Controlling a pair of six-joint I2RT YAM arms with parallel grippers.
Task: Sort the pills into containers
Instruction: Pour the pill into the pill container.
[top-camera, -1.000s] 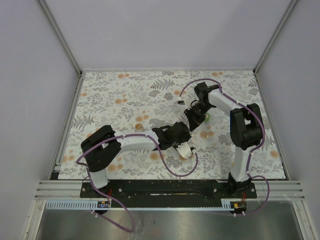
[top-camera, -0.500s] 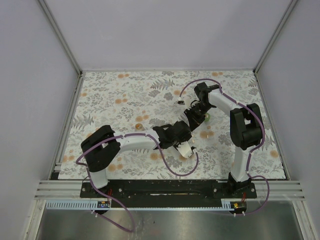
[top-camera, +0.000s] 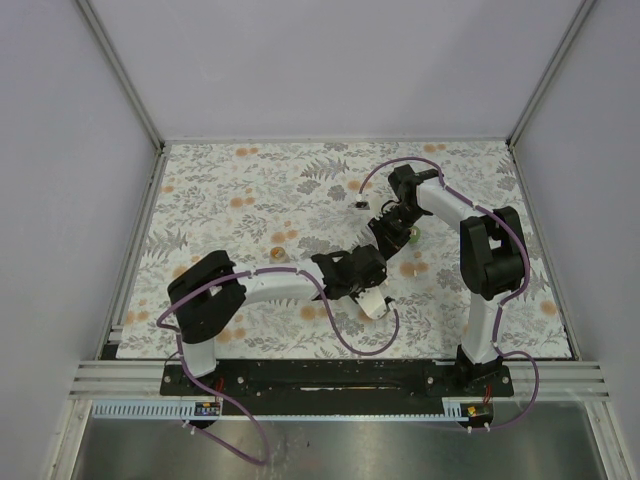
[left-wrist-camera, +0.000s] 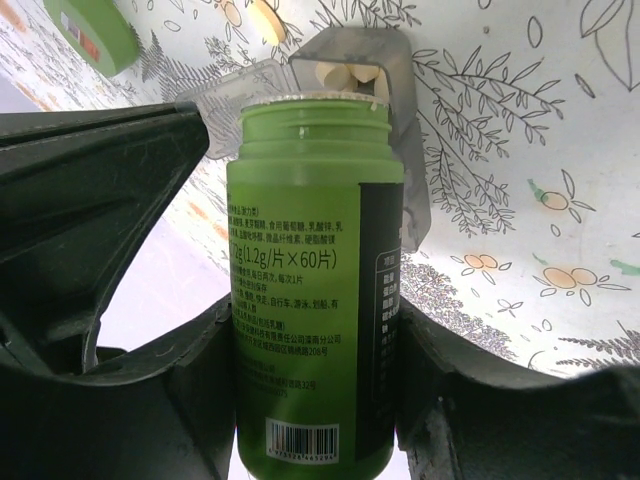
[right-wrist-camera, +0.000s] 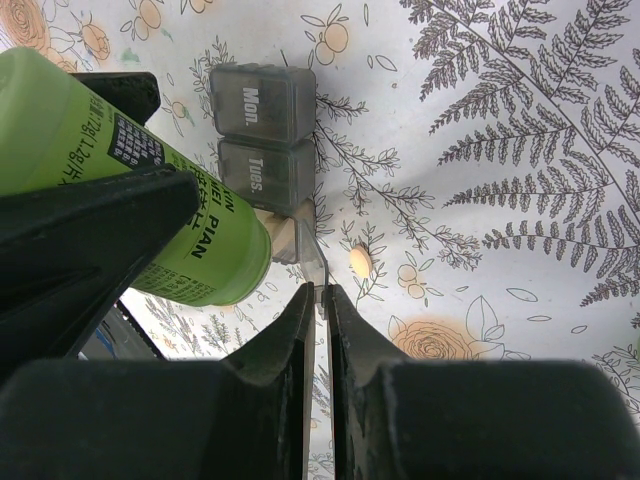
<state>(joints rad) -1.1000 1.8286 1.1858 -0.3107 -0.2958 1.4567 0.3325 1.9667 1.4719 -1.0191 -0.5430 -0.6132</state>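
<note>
The uncapped green bottle (left-wrist-camera: 305, 330), clamped round its middle by the half-open left pincer (left-wrist-camera: 300, 215), has crept slightly right and nearer. Its mouth now meets the organizer's (right-wrist-camera: 262, 130) open compartment (left-wrist-camera: 350, 65), so pouring looks imminent. Pale tablets (left-wrist-camera: 335, 72) already lie there; Mon. and Tues. are lidded. The right pincer (right-wrist-camera: 318, 292), fully closed, pinches that compartment's lid (right-wrist-camera: 312, 262). One pill (right-wrist-camera: 358, 262) lies loose on the table (right-wrist-camera: 520, 150).

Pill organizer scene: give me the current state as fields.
left gripper: holding green pill bottle, uncapped, mouth at the open compartment
right gripper: shut, seemingly pinching that compartment's clear lid
pill organizer: Mon. and Tues. lids closed
open compartment: pale pills inside
loose pill: on table beside organizer
green cap: on table, apart
</note>
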